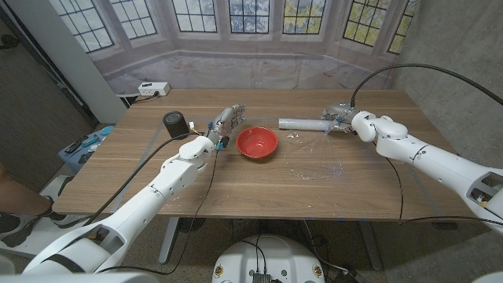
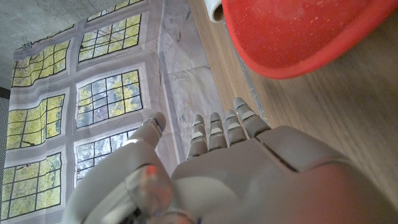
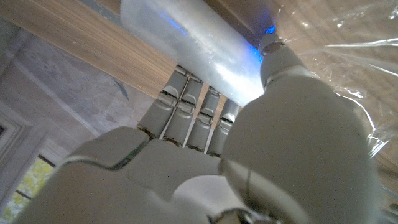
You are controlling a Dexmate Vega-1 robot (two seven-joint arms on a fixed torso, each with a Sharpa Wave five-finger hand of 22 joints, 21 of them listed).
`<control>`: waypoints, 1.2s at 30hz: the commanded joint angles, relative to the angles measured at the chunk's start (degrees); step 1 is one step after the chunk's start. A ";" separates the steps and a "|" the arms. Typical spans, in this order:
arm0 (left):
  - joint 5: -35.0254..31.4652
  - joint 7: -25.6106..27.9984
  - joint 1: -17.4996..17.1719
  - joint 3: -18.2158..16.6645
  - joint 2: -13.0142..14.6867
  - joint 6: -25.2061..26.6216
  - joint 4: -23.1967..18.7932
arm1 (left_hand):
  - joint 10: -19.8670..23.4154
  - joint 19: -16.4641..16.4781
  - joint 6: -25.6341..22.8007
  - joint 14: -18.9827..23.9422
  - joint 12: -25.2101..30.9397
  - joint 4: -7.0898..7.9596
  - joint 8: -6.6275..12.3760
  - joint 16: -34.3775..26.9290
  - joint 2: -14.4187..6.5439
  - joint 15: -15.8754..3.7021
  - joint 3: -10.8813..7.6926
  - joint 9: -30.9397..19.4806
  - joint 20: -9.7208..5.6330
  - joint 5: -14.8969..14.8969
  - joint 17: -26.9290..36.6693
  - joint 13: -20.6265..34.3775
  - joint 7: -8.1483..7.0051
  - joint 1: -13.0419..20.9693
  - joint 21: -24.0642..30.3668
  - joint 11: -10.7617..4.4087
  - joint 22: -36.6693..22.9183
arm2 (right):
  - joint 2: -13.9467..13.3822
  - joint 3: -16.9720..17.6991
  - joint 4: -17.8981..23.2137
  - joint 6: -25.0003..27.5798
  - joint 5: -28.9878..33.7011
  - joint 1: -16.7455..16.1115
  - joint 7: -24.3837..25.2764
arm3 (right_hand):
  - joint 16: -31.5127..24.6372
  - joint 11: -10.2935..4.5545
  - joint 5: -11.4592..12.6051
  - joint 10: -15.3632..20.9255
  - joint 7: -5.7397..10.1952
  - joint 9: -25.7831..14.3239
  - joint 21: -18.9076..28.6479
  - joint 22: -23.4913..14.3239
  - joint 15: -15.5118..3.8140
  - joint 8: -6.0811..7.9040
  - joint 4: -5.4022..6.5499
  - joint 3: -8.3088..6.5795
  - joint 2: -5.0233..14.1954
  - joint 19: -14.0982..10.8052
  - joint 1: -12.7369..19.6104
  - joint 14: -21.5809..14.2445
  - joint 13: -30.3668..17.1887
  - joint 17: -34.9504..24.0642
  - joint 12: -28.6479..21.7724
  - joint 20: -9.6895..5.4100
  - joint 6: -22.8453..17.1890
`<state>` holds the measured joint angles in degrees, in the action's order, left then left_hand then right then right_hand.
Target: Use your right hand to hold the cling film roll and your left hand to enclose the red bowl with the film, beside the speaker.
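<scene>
speaker [image 1: 176,123] at far left, then left hand [image 1: 225,124] empty with fingers loosely apart just beside red bowl [image 1: 257,142], then loose film [image 1: 318,165] on the table, likely flimsy and clingy, best pinched at its free edge, then cling film roll [image 1: 302,124] gripped by right hand [image 1: 340,118].

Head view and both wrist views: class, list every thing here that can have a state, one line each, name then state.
red bowl: upright, empty, uncovered.
cling film roll: lying on its side, gripped by the right hand.
film sheet: pulled off the roll, lying loose on the table, not over the bowl.
left hand: fingers apart, holding nothing, beside the bowl.
speaker: standing upright.
</scene>
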<state>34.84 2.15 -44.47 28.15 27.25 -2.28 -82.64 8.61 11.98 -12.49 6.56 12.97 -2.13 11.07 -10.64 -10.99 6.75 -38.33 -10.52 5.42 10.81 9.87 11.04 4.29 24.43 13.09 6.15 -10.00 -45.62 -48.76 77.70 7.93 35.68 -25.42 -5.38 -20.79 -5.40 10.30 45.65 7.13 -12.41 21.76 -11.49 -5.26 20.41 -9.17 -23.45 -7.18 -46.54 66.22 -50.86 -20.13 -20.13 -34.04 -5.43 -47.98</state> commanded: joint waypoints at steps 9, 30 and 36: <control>0.63 -1.39 0.82 0.04 -0.11 0.34 1.47 | 0.49 0.67 -0.34 0.58 0.26 0.42 0.38 -0.17 0.02 0.06 -0.43 -0.25 -0.05 0.31 0.19 0.28 0.01 0.46 -0.11 -0.21 -0.12 | -1.25 2.84 6.00 1.90 -0.05 -1.63 -0.80 | 0.60 -4.04 -0.18 5.62 3.43 -0.06 0.84 0.09 -8.64 0.44 -0.14 1.21 6.19 -0.85 5.95 -2.59 -2.03 -0.25 -0.03 -6.15 -5.83; 1.23 -3.84 2.61 0.22 -0.72 0.07 4.57 | 0.57 0.80 -0.62 0.63 0.15 0.54 0.30 -0.11 0.05 0.06 -0.47 -0.27 -0.04 0.28 0.18 0.29 -0.04 0.54 -0.28 -0.17 -0.13 | -2.58 5.83 12.43 4.49 -0.43 -3.86 -1.38 | 1.15 -3.98 -0.18 6.64 3.19 -0.09 1.70 0.22 -8.65 0.43 -0.12 2.62 7.06 -1.00 6.82 -3.73 -2.22 -0.37 0.21 -6.17 -6.80; 1.28 -4.23 2.88 0.29 -0.94 -0.09 5.16 | 0.63 0.82 -0.68 0.65 0.13 0.57 0.28 -0.10 0.05 0.08 -0.47 -0.27 -0.02 0.27 0.17 0.29 -0.06 0.57 -0.33 -0.16 -0.13 | -3.12 7.25 14.66 6.09 -1.30 -5.35 -1.12 | 1.23 -3.95 -0.17 6.71 3.13 -0.10 1.90 0.26 -8.65 0.43 -0.12 2.92 7.20 -1.08 7.03 -4.00 -2.29 -0.43 0.31 -6.15 -7.02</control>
<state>35.87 -0.92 -42.21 28.31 26.66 -2.01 -78.70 8.81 12.60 -12.69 6.55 12.97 -1.89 11.07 -10.64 -10.99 6.75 -38.56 -10.52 5.43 10.81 9.87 11.04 4.09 24.43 13.09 5.94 -10.00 -47.62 -44.09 87.68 11.91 35.37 -28.26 -6.87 -19.63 -5.56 9.64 48.19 6.12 -12.41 23.32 -11.10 -7.09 20.52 -9.22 -20.65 -7.39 -47.05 66.43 -53.71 -22.22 -20.38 -33.68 -5.53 -50.37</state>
